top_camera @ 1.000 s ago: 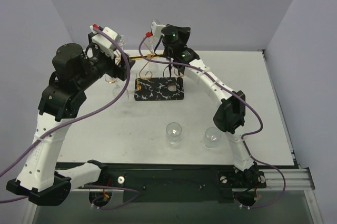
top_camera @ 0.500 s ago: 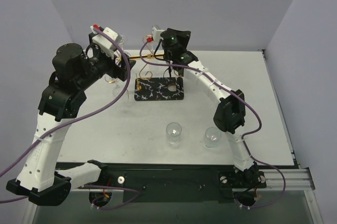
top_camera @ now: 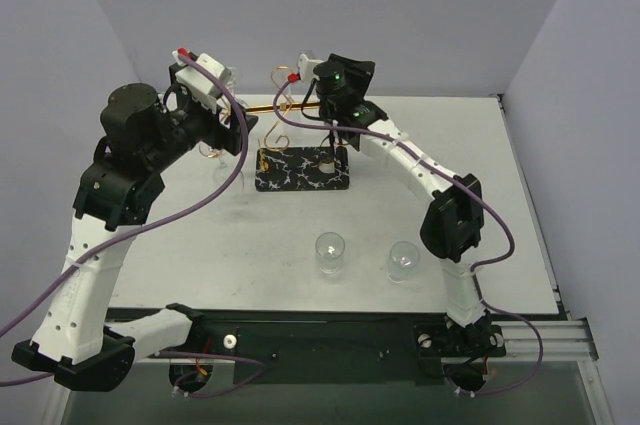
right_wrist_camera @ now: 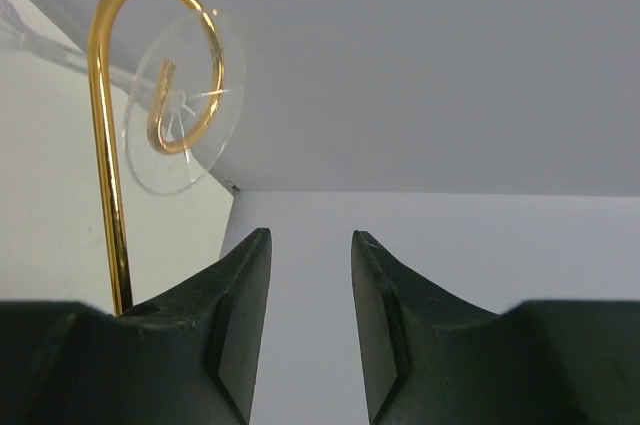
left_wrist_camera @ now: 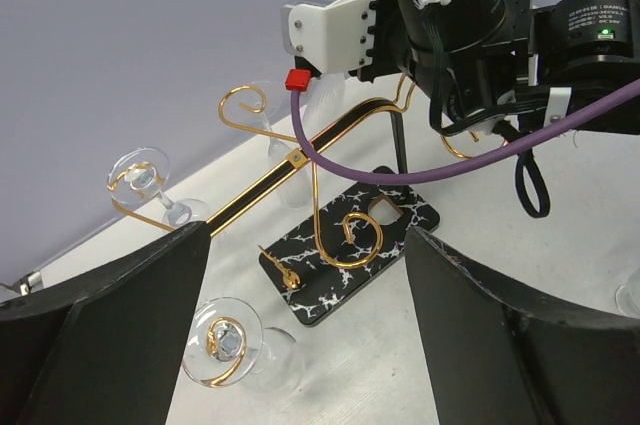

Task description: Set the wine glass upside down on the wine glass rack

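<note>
**Gold loop holds the foot; retreat is the risk**

Wine glass (right_wrist_camera: 175, 130) hangs by its foot in a curled loop of the wine glass rack (top_camera: 300, 169), upper left of the right wrist view. Pulling out sideways could snag that wire and unseat the foot or tip the rack. Right gripper (right_wrist_camera: 310, 245) reaches high across the table (top_camera: 200, 245), jaws slightly apart and empty, just beside the loop. Left gripper (left_wrist_camera: 308, 245) hovers at upper left overhead, jaws wide, holding nothing.

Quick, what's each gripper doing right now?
Left gripper: open wide, holding nothing.
Right gripper: slightly open, holding nothing.
</note>
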Tool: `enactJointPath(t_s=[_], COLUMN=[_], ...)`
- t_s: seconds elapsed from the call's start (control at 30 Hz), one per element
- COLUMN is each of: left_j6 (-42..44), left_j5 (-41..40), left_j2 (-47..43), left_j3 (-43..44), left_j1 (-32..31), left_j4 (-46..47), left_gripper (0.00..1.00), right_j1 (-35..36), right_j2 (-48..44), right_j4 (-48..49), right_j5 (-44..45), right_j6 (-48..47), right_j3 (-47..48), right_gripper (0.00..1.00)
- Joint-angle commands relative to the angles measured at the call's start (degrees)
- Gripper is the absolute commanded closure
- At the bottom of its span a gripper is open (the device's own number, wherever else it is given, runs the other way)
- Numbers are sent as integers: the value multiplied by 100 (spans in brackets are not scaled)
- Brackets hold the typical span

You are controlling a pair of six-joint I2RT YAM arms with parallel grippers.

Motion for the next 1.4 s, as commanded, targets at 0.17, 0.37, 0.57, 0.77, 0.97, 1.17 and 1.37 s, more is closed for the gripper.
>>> enactJointPath(t_s=[0.17, 0.37, 0.57, 0.77, 0.97, 1.17, 1.37], left_j6=[11, 37, 107, 256, 450, 555, 591], left_j5=[103, 147, 174, 209, 86, 33, 7], left_j2=[-122, -149, -114, 1, 36, 1, -52], left_j3=[-100, -170, -232, -232, -407, -671, -882], left_j1=[35, 35, 35, 35, 35, 35, 27], left_j4=[314, 305, 200, 6, -178, -179, -20], left_gripper=[10, 10, 10, 10, 9, 8, 7], right_j1=[80, 151, 133, 28, -666, -702, -710], right_j2=[-1244, -2377, -3862, -5206, -5814, -5728, -5411], right_j4=[-424, -1416, -3164, -4951, -5734, -5761, -5260], right_j5=[365, 322, -381, -2284, -4201, -5188, -5470], right_j6=[660, 1721, 3154, 4210, 4484, 4589, 4642], right_j3=[-901, -1779, -2641, -3274, -4091, -5137, -5753], right_gripper=[64, 59, 48, 46, 45, 42, 44])
